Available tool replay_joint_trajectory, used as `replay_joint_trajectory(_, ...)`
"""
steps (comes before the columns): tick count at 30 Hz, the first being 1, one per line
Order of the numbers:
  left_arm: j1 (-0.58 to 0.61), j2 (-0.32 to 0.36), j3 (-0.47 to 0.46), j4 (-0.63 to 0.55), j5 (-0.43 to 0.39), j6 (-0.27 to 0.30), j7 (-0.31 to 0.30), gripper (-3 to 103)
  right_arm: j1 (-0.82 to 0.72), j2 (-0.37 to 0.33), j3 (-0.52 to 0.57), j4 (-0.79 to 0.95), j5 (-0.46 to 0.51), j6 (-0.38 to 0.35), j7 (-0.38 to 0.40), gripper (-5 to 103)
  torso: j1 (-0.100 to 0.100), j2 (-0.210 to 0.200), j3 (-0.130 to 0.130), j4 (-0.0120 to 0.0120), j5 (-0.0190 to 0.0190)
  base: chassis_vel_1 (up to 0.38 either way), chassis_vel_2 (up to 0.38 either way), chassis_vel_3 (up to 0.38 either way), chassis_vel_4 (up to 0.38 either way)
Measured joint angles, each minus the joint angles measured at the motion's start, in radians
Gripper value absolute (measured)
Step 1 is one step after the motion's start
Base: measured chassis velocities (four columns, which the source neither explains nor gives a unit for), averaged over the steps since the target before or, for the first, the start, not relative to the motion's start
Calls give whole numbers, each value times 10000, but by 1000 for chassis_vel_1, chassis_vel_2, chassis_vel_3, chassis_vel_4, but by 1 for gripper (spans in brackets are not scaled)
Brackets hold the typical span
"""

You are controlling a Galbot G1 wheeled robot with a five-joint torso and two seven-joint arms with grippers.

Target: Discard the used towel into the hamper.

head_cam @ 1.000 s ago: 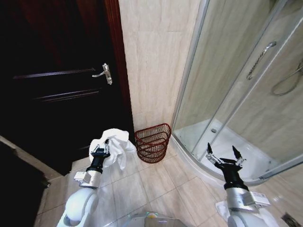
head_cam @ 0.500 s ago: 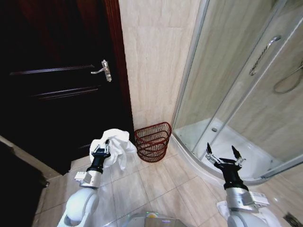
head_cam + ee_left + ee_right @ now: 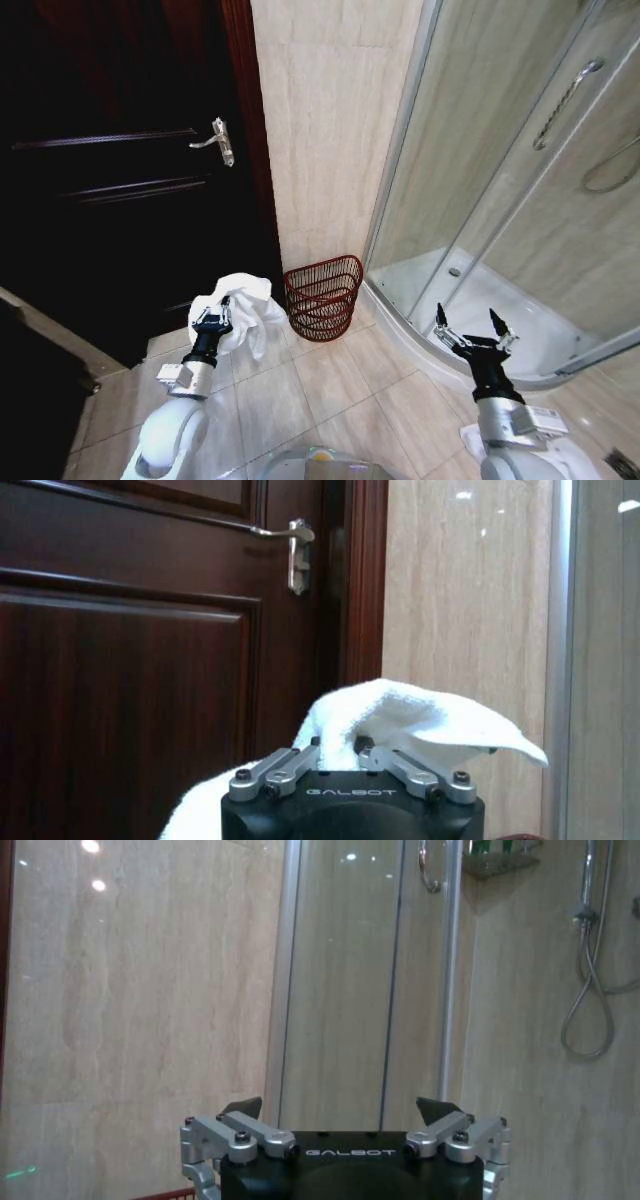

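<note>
Tiled bathroom, towel (image 3: 240,305) beside hamper (image 3: 322,296)

One white terry-cloth towel (image 3: 243,305), one round dark reddish-brown open-weave hamper (image 3: 323,297), one dark wooden door (image 3: 120,190), one glass shower enclosure (image 3: 500,200), two grippers.

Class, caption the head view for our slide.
Left gripper holds towel beside hamper; right gripper open.
</note>
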Motion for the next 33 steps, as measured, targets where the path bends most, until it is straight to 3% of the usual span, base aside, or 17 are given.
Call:
replay_joint_trajectory(22,-87,-14,22,341,-33,-226,0,10,-35,0,-45,35,54,-57,100,100,-356,-904,-549,0,0,0,0,0,0)
replay_joint_trajectory(33,-101,-2,24,426,-60,-360,9,10,-43,0,-39,-4,95,-64,14,100,-378,-959,-586,0,0,0,0,0,0)
